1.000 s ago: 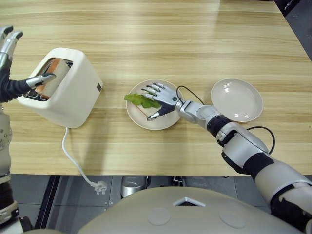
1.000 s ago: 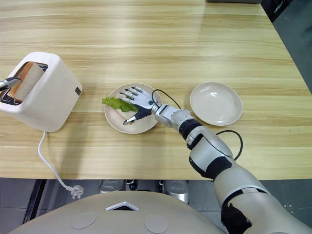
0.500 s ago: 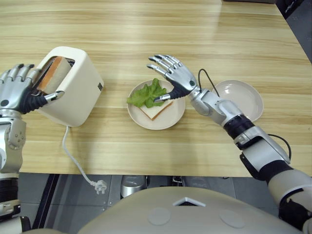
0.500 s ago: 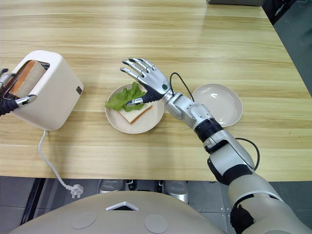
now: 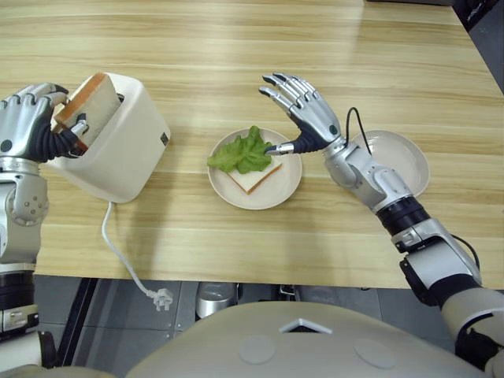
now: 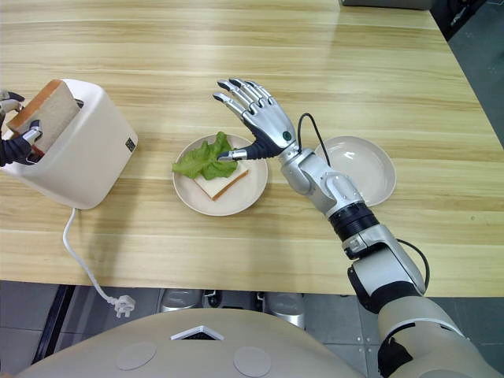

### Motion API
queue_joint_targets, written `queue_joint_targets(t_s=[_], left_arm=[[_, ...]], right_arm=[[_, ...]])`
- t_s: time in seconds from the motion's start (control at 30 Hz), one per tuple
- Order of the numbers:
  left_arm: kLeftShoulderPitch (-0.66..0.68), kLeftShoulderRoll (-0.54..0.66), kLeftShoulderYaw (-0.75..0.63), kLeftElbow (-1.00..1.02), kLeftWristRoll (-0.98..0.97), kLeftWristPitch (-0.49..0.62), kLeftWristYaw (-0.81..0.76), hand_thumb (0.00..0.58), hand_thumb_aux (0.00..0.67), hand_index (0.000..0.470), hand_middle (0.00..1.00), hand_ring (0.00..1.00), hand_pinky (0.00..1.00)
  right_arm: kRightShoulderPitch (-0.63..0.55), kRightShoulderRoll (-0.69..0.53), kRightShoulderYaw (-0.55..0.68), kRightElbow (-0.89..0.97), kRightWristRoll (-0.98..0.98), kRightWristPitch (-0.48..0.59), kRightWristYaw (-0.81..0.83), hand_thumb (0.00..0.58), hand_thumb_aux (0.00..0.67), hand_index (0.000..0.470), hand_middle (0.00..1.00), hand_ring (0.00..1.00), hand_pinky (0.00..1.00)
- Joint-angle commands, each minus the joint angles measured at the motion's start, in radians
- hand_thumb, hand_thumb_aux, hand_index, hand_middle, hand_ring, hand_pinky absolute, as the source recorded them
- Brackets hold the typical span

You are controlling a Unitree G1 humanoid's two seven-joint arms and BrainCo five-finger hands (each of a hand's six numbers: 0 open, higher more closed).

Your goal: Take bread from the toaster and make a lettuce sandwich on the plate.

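While the surface carries one toaster, there are two plates, two bread slices and one lettuce leaf. The left hand sits at the toaster's top, fingers clamped on the raised slice. The right hand hovers, fingers spread, holding nothing. The lettuce leaf and plated slice lie on the filled plate just below its thumb, and the empty plate lies beside its wrist.
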Motion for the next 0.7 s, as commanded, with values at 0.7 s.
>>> queue_joint_targets(t_s=[0.7], left_arm=[[-0.243,-0.615,-0.334,0.204,-0.596,-0.055,-0.311,0.580,0.670,0.460,1.00,1.00,1.00]], right_arm=[[0.071,-0.045,-0.119,0.068,0.010,0.020,-0.059,0.000,0.000,0.000,0.00,0.00,0.00]])
